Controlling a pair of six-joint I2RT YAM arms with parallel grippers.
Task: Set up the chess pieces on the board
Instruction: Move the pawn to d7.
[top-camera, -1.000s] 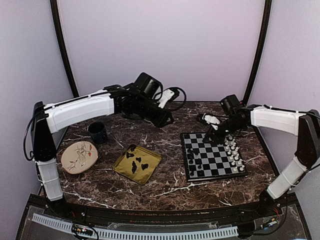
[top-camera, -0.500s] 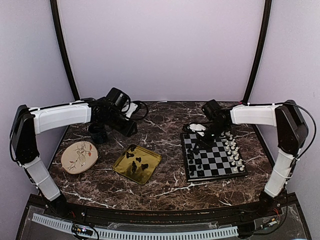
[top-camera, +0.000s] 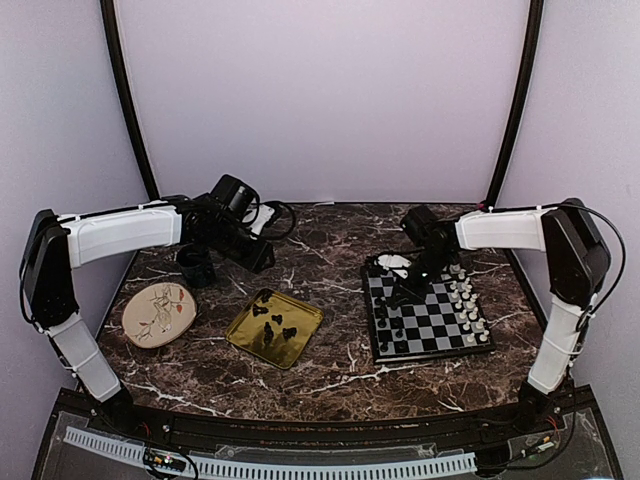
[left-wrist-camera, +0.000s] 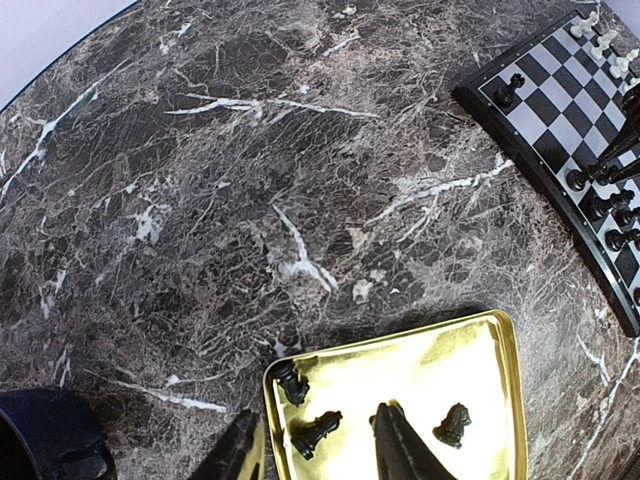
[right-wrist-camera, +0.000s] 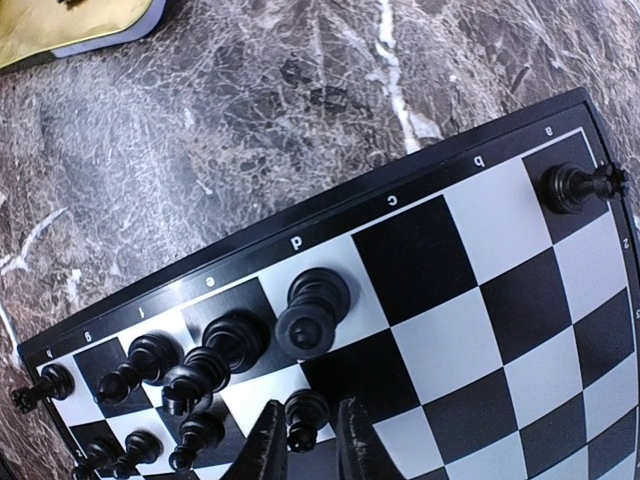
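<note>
Pawn work under way on the board (right-wrist-camera: 480, 270). Low over the second rank, right gripper (right-wrist-camera: 308, 408) with fingers upright and drawn close on either side of a black pawn (right-wrist-camera: 302, 420); whether pinching it or merely flanking it, hard to tell from so steep a view. Narrow gap kept for good reason: more pawns crowded just off the outer side of one finger, back-rank pieces (right-wrist-camera: 315, 310) standing straight ahead of the tips, so little room to spread without a knock. Well ahead and to the other side, a lone rook (right-wrist-camera: 572, 187) on its corner square, with bare squares between it and the tips. White pieces (top-camera: 465, 300) ranked along the board edge opposite, clear of this arm's reach.

Above the gold tray (left-wrist-camera: 440, 365), left gripper (left-wrist-camera: 318, 415) part open and holding nothing. Just beyond its tips and between them, a black knight (left-wrist-camera: 315, 433) lying on its side, with another black piece beside it and one more off the right finger's outer side. Partial opening suited to straddling a piece lying flat. By judgement, the knight lined up as the next pick, and the arm held off the board to leave the other room for its placement.
</note>
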